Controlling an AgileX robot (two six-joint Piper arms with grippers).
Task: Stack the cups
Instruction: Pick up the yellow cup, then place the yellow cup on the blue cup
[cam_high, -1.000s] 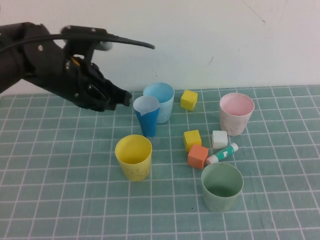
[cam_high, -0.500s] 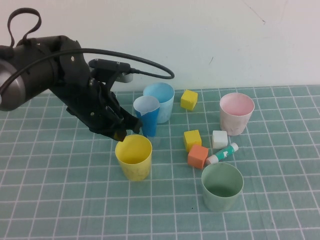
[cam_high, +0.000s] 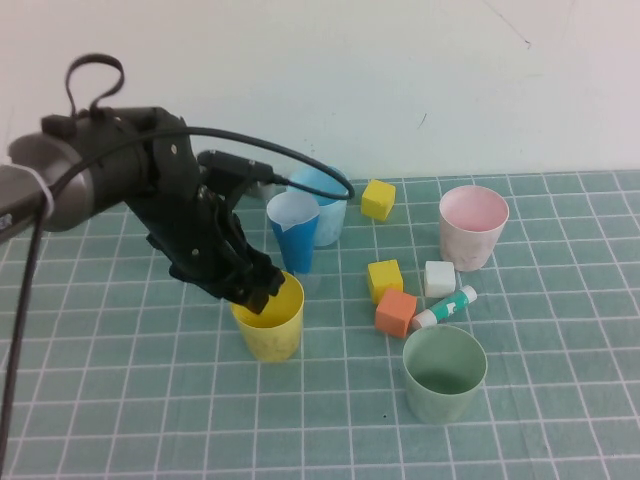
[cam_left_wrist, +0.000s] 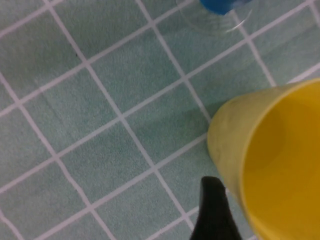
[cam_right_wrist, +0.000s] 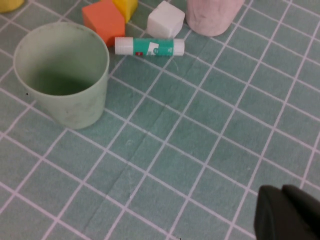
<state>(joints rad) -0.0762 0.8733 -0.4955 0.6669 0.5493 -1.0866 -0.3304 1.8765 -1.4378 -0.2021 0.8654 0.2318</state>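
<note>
**Left claw at the rim of the yellow cup**

A green gridded table (cam_high: 120, 400) holds four pastel cups standing upright and apart. The yellow cup (cam_high: 268, 318) is at the front left. The left claw (cam_high: 258, 290) is down at its rim on the robot's left side; the wrist view shows one dark fingertip (cam_left_wrist: 212, 210) just outside the yellow wall. The claw is spread, not yet pinching the rim.

Behind the yellow cup stands a narrow blue cone (cam_high: 294, 235) with a white inside. The light blue cup (cam_high: 325, 200) is just behind that, partly hidden by the arm's cable. The pink cup (cam_high: 472, 228) stands toward the far right, and the green cup (cam_high: 444, 373) is at the front right.

Between the cups lie two yellow cubes (cam_high: 378, 199), an orange cube (cam_high: 396, 312), a white cube (cam_high: 439, 279) and a glue stick (cam_high: 445, 307) on its side.

The right claw (cam_right_wrist: 287, 212) shows only as a dark edge in its own wrist view, above bare table near the green cup; it is shut and empty.
</note>
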